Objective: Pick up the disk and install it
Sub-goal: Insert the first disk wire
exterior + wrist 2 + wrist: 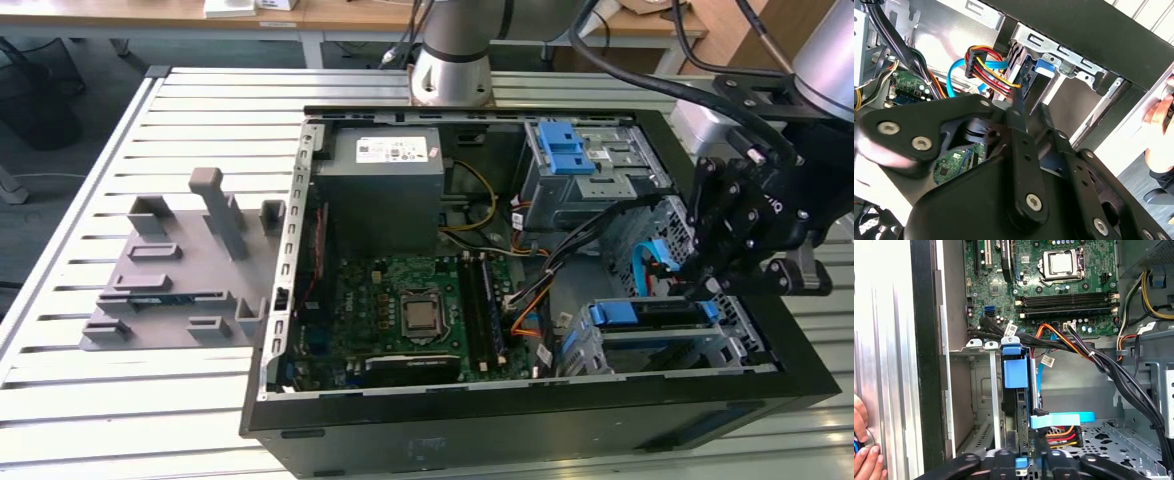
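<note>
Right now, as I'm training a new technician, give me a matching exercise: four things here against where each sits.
Things: 1 disk; 2 grey box with sticker; 3 grey fixture; 4 claw.
Places: A on the table, exterior view's left; B seated in the case, exterior view's right; C in the case by the arm's base; D close over the disk.
Pairs: 1-B; 2-C; 3-A; 4-D.

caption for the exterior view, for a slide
Gripper at the blue-framed disk in a drive cage of the open computer case
</note>
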`<state>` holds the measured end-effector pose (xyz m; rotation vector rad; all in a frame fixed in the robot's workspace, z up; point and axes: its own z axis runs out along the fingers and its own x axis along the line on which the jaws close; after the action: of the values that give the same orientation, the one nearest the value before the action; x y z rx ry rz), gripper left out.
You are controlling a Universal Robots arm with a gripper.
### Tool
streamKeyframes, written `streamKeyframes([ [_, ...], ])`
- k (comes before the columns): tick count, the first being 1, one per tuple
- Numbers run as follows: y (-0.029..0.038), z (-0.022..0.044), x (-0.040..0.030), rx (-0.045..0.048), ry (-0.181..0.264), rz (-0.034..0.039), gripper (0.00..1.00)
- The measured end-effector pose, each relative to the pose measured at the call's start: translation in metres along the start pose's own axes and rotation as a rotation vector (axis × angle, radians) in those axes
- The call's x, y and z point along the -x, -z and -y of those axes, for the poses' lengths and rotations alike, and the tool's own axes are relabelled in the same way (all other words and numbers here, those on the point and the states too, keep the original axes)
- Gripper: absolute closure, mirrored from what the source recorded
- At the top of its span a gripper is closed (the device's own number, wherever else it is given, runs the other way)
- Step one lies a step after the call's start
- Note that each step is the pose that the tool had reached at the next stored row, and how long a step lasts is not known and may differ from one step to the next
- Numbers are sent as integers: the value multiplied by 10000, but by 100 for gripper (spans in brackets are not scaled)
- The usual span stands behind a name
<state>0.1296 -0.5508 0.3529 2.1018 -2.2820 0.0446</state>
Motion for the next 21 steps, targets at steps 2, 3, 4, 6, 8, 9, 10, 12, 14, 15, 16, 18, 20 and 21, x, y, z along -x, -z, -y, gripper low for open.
streamKeyframes([
  [2, 0, 0, 0, 0, 0, 0, 75],
  [3, 0, 0, 0, 0, 0, 0, 82],
  [4, 0, 0, 0, 0, 0, 1, 82],
  [6, 1, 0, 0, 0, 0, 0, 89],
  [8, 1, 0, 0, 0, 0, 0, 89],
  [9, 1, 0, 0, 0, 0, 0, 89],
  [10, 1, 0, 0, 0, 0, 1, 89],
  [12, 1, 0, 0, 0, 0, 0, 89],
  [14, 2, 0, 0, 0, 0, 0, 89],
  [15, 2, 0, 0, 0, 0, 0, 89],
  [16, 2, 0, 0, 0, 0, 0, 89],
  [18, 2, 0, 0, 0, 0, 0, 89],
  [20, 2, 0, 0, 0, 0, 0, 82],
  [21, 2, 0, 0, 0, 0, 0, 82],
])
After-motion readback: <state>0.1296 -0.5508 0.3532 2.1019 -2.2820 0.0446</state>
